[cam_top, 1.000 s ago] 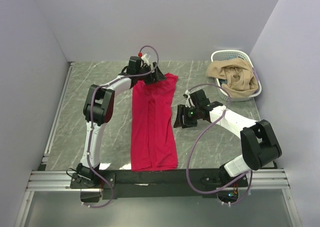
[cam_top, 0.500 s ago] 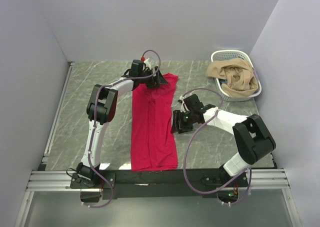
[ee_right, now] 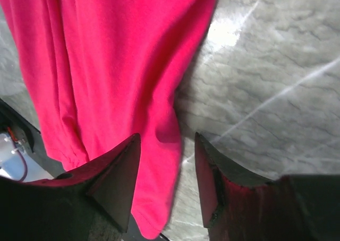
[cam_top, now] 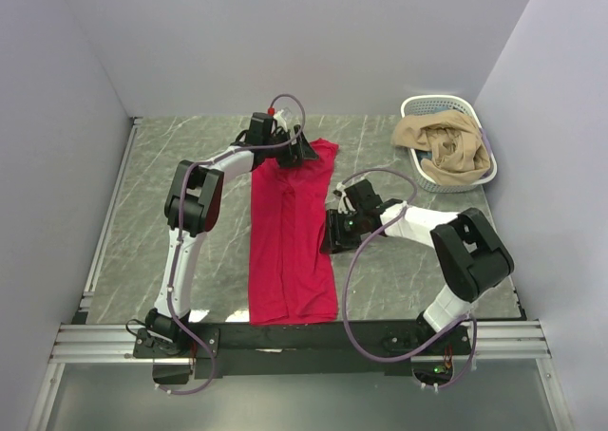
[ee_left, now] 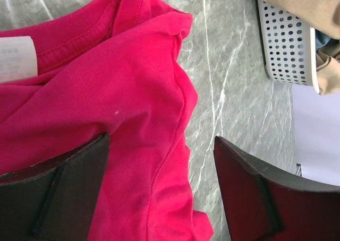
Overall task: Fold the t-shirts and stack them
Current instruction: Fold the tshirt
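A crimson-red t-shirt (cam_top: 292,241) lies on the table as a long narrow strip running from far to near. Its white neck label (ee_left: 16,58) shows in the left wrist view. My left gripper (cam_top: 302,153) is at the shirt's far right corner. It stands open (ee_left: 162,190), one finger over the red cloth (ee_left: 138,92) and the other over the bare table. My right gripper (cam_top: 332,234) is at the middle of the shirt's right edge. Its jaws are open (ee_right: 166,182) and straddle that edge of the shirt (ee_right: 127,66) without clamping it.
A white lattice basket (cam_top: 433,101) stands at the far right, filled with tan cloth (cam_top: 443,148); its wall (ee_left: 287,44) shows in the left wrist view. Grey marble tabletop (cam_top: 142,213) lies left of the shirt. Walls close in on both sides.
My right gripper has moved left up to the shirt's right edge and its jaws have narrowed a little. The left gripper came down slightly at the collar, then held still.
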You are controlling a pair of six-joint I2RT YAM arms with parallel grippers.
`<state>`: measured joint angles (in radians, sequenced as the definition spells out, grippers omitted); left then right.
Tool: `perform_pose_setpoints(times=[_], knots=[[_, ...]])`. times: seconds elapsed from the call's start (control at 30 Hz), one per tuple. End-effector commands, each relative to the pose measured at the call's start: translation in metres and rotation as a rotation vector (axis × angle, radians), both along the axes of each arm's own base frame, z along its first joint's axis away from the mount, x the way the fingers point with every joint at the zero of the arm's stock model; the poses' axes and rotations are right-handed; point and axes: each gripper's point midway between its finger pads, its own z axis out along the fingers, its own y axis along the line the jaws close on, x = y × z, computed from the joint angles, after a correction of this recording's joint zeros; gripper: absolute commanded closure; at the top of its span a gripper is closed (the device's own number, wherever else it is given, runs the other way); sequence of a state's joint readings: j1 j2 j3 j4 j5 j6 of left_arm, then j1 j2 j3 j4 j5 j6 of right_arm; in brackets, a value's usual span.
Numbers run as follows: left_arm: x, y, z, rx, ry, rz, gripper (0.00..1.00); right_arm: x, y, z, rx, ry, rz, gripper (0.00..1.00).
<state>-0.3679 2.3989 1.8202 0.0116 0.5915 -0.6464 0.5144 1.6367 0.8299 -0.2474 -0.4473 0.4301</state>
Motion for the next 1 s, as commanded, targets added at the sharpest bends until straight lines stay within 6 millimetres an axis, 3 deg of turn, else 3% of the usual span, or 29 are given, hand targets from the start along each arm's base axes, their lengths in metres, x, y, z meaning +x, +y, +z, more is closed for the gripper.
perform_pose_setpoints(times=[0.0,0.33,0.47,0.8,0.87,0.97], knots=[[0.008,-0.003,0.022,0.003,-0.072,-0.005,0.16,0.000,0.003,-0.011,-0.011,0.012,0.007,0.49],[0.011,-0.002,0.022,0.010,-0.079,0.002,0.16,-0.015,-0.004,-0.020,-0.072,0.027,0.006,0.87],[0.014,0.002,0.021,0.010,-0.077,0.008,0.16,-0.018,-0.013,-0.013,-0.100,0.008,-0.029,0.90],[0.016,0.013,0.015,0.019,-0.052,0.018,0.15,-0.025,-0.048,-0.012,-0.249,-0.001,-0.130,0.85],[0.017,0.015,0.013,0.023,-0.051,0.020,0.16,-0.025,-0.052,-0.017,-0.282,0.013,-0.144,0.71],[0.018,0.018,0.011,0.029,-0.047,0.025,0.16,-0.026,-0.058,-0.016,-0.305,0.007,-0.166,0.66]])
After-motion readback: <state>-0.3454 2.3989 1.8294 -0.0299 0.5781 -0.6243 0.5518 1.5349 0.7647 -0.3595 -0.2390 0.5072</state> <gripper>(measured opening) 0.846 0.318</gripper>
